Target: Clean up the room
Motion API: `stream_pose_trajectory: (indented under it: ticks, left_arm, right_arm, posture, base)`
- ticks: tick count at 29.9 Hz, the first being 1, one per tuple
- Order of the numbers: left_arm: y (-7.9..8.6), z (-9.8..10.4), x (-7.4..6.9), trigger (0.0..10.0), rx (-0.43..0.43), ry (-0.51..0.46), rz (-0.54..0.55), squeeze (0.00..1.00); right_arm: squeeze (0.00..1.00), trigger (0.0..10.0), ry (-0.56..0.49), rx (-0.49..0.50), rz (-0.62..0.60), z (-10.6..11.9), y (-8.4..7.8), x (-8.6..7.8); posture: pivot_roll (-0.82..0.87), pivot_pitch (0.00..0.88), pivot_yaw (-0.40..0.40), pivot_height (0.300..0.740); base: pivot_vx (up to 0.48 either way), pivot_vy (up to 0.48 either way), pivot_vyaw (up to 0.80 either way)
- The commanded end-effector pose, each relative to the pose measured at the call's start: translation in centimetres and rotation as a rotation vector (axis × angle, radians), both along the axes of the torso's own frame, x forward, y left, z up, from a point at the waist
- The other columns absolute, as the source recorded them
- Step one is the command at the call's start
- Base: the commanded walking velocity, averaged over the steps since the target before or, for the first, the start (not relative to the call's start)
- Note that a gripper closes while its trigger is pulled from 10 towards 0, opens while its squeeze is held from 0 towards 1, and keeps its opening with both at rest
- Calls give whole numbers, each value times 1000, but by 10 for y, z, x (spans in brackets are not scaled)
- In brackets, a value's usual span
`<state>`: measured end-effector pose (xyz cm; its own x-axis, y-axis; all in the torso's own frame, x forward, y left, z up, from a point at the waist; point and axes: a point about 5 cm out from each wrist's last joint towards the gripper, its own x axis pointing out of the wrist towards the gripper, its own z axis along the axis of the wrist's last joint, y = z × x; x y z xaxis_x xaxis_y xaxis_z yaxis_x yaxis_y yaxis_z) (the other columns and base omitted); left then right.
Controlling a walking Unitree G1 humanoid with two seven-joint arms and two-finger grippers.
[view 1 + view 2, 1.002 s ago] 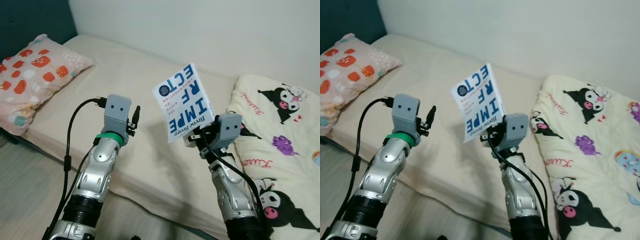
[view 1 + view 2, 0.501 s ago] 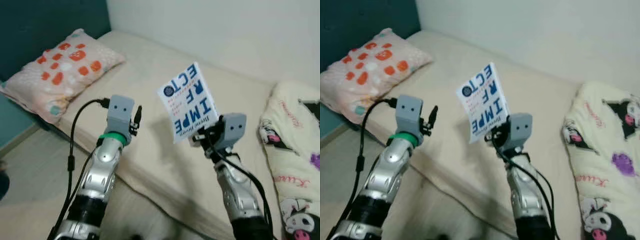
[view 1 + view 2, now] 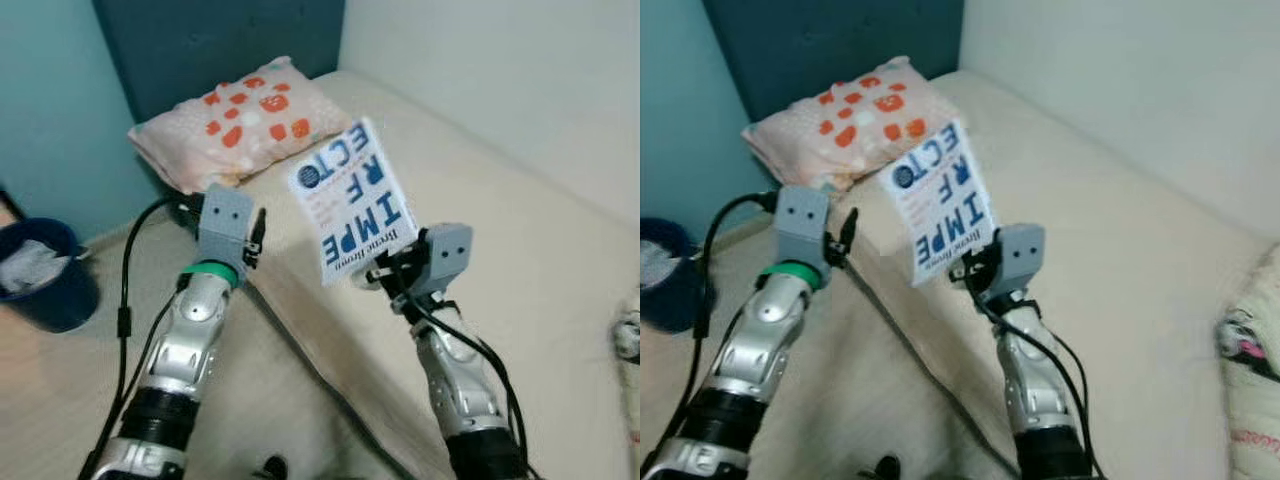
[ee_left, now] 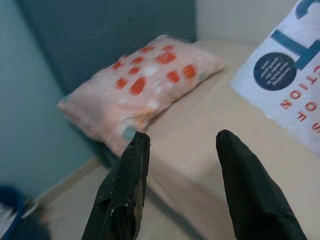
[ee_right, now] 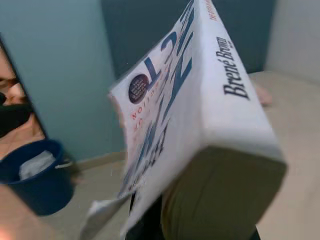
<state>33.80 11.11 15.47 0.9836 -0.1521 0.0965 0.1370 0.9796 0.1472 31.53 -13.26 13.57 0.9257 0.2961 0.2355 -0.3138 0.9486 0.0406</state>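
Note:
A white book point(image 3: 350, 200) with big blue letters stands tilted in the air over the bed's near edge, my right gripper point(image 3: 385, 272) shut on its lower corner. In the right wrist view the book point(image 5: 200, 100) looms close, spine towards the camera. My left gripper point(image 3: 255, 235) is raised beside it, to the left, open with nothing between its fingers point(image 4: 135, 150). A pink pillow point(image 3: 245, 115) with orange spots lies at the head of the beige bed point(image 3: 520, 230).
A dark blue bin point(image 3: 45, 285) with crumpled white stuff inside stands on the floor at the left by the teal wall. A cartoon-print blanket point(image 3: 1250, 340) lies at the bed's right. A person point(image 5: 10, 110) is at the right wrist view's edge.
The camera has swung to the left: the blue bin has come into view, the blanket has slid off to the right. Both arms keep their pose, the book still held.

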Motion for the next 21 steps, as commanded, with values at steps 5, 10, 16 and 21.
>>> stream_pose_trajectory:
  ticks: [5, 10, 16, 21]
  left_arm:
    - [2, -3, 0, 10000, 5, 11, 8, 0]
    - [5, -2, 2, 10000, 5, 7, 23, 0]
    - [7, -1, 3, 10000, 13, -5, 33, 0]
    - [7, 0, 3, 10000, 33, -19, 49, 0]
  right_arm:
    - [0, 10000, -27, 9, 2, 5, 0, 0]
    - [0, 10000, -27, 6, 2, 5, -1, 1]
    - [0, 10000, -32, 4, -5, 6, -3, 1]
    - [0, 10000, -39, 20, -29, 7, -4, 0]
  posture:
    - [-83, 15, 4, 740]
    - [-87, 16, 1, 740]
    - [-89, 18, 5, 740]
    - [-93, 20, 5, 740]
  base:
    - [0, 0, 794]
    - [0, 0, 794]
    - [0, 0, 794]
    - [424, 0, 314]
